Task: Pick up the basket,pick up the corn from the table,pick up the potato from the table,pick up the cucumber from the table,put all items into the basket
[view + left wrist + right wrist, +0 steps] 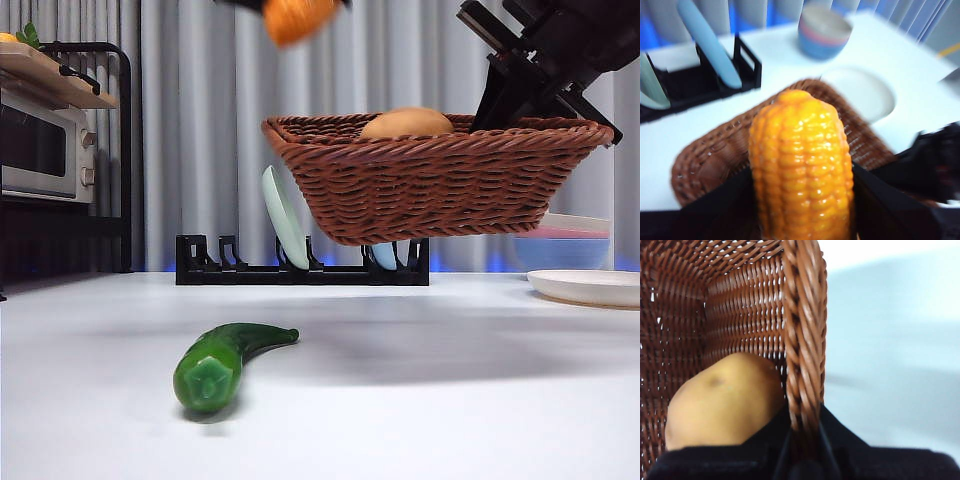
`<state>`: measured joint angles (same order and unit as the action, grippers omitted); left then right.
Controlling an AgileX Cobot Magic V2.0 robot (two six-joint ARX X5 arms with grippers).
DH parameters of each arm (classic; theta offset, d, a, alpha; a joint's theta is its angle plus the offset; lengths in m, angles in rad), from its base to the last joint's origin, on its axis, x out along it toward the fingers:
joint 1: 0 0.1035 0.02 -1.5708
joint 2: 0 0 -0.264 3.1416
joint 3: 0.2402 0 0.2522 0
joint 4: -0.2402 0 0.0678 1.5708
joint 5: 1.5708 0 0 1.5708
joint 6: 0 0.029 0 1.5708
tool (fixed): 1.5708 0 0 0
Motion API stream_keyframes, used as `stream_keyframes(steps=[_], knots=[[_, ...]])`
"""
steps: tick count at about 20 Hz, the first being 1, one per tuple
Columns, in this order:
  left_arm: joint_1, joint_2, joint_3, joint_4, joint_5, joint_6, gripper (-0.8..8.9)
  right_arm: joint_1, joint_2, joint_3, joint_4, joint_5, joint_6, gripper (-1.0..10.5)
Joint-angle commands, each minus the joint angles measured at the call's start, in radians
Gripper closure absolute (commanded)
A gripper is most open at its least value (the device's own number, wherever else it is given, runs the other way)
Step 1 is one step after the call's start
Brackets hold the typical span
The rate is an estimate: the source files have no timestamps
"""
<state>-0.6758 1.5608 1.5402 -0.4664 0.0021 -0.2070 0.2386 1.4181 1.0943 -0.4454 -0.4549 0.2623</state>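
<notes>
My right gripper is shut on the rim of the brown wicker basket and holds it in the air above the table; the rim runs between its jaws in the right wrist view. The tan potato lies inside the basket, next to that rim. My left gripper is shut on the orange corn cob and holds it high above the basket's left part; the corn shows at the top of the front view. The green cucumber lies on the white table in front.
A black dish rack with a pale plate stands behind the basket. A white plate and stacked bowls are at the right. A microwave on a dark shelf stands at the far left.
</notes>
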Motion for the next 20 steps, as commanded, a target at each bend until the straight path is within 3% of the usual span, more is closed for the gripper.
stream_keyframes(steps=[1, 2, 4, 5, 11, 15, 20], knots=[[0.004, 0.11, 0.058, -0.035, -0.002, 0.041, 8.09, 0.0, 0.004, 0.007, 0.016, -0.011, 0.01, 9.6], [0.003, 0.138, 0.068, -0.036, 0.0, 0.051, 7.33, 0.0, 0.004, 0.007, 0.016, -0.011, 0.01, 9.6], [0.003, 0.165, 0.068, -0.045, -0.001, 0.051, 3.68, 0.0, 0.004, 0.007, 0.016, -0.011, 0.01, 9.6], [0.003, 0.169, 0.068, -0.051, -0.001, 0.051, 2.77, 0.0, 0.004, 0.007, 0.016, -0.011, 0.01, 9.6], [0.003, 0.167, 0.071, -0.068, 0.054, 0.045, 2.69, 0.0, 0.004, 0.007, 0.016, -0.011, 0.01, 9.6], [0.002, 0.069, 0.111, -0.288, 0.092, 0.078, 2.7, -0.006, 0.004, 0.007, 0.023, -0.01, 0.01, 9.6], [-0.029, -0.211, 0.111, -0.58, 0.084, 0.088, 2.76, -0.044, 0.007, 0.007, 0.072, -0.012, 0.028, 9.6]])
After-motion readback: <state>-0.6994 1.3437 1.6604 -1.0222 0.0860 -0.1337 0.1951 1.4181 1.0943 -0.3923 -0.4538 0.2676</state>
